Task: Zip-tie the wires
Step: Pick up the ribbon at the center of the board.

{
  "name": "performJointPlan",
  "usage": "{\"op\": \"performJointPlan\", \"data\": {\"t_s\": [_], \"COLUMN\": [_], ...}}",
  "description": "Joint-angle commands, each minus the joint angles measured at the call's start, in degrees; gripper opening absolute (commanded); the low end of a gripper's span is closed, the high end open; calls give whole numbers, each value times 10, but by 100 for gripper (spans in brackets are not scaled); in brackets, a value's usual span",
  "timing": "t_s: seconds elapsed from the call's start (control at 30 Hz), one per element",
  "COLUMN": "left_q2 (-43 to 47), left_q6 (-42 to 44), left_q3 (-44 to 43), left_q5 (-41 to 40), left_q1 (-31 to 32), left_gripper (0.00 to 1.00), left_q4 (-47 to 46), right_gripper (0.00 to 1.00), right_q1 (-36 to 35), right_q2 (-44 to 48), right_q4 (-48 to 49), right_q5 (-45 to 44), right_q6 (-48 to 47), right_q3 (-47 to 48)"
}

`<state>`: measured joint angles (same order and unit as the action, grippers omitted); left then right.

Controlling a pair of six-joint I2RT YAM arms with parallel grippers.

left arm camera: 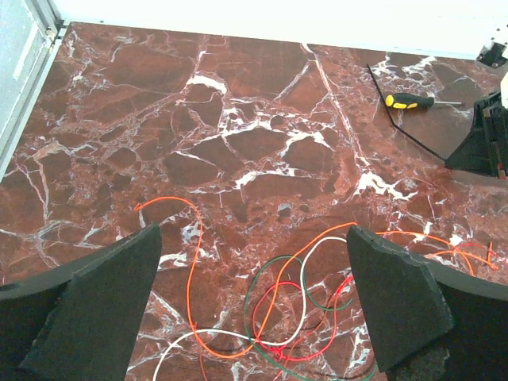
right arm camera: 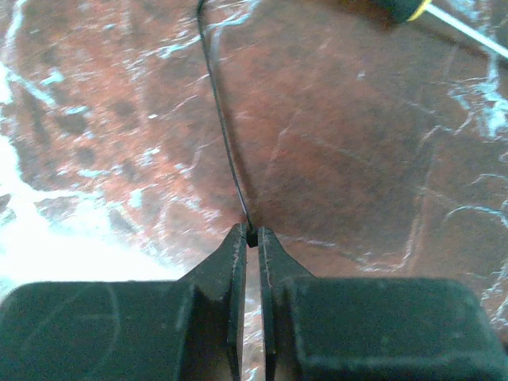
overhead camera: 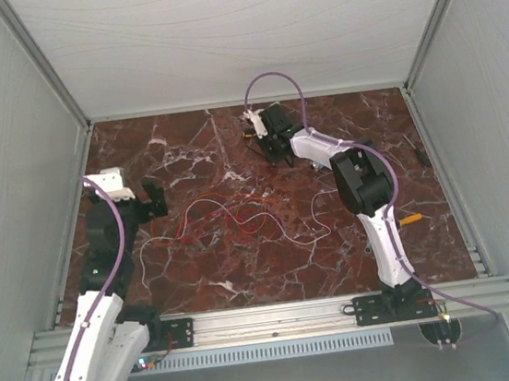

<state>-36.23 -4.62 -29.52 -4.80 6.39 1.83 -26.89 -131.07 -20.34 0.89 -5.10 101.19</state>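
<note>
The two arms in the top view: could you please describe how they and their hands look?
The left arm and right arm both have white shell links and black joint housings, each carrying a thick purple cable. The left hand and right hand each have two black wedge-shaped fingers with a rough, foam-like face. No markings are legible.

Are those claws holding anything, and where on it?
Right gripper pinches a thin black strip, probably a zip tie, near one end. Left gripper holds nothing.

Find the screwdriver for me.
The yellow-handled screwdriver lies on the marble table, upper right in the left wrist view, just ahead of the right claw.
</note>
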Motion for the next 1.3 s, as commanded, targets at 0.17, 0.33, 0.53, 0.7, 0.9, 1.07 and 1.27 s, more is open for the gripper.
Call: {"op": "performJointPlan", "data": {"t_s": [0.17, 0.33, 0.53, 0.7, 0.9, 1.07, 1.27], "left_q2": [0, 5, 6, -17, -73, -108, -135], "left_q6": [0, -10, -94, -202, -307, -355, -381], "left_q3": [-6, -3, -7, -38, -92, -117, -123], "left_q5": [11, 16, 6, 49, 114, 154, 169], "left_q1": [4, 7, 8, 7, 8, 8, 27], "left_gripper": [100, 100, 97, 90, 86, 79, 68], "left_q4": [-30, -40, -56, -40, -1, 6, 10], "right_gripper": [0, 0, 0, 0, 0, 0, 0], "right_q1": [-46, -70, -123, -192, -284, -339, -387], "right_q2": [117, 169, 271, 364, 451, 490, 496], "right_q4": [3, 0, 47, 88, 124, 131, 151], "right_q5": [-8, -27, -56, -111, -170, -199, -255], "right_q6": [-42, -49, -62, -72, -66, -66, -86], "right_q3": [-29, -47, -139, -227, -319, -361, -379]}}
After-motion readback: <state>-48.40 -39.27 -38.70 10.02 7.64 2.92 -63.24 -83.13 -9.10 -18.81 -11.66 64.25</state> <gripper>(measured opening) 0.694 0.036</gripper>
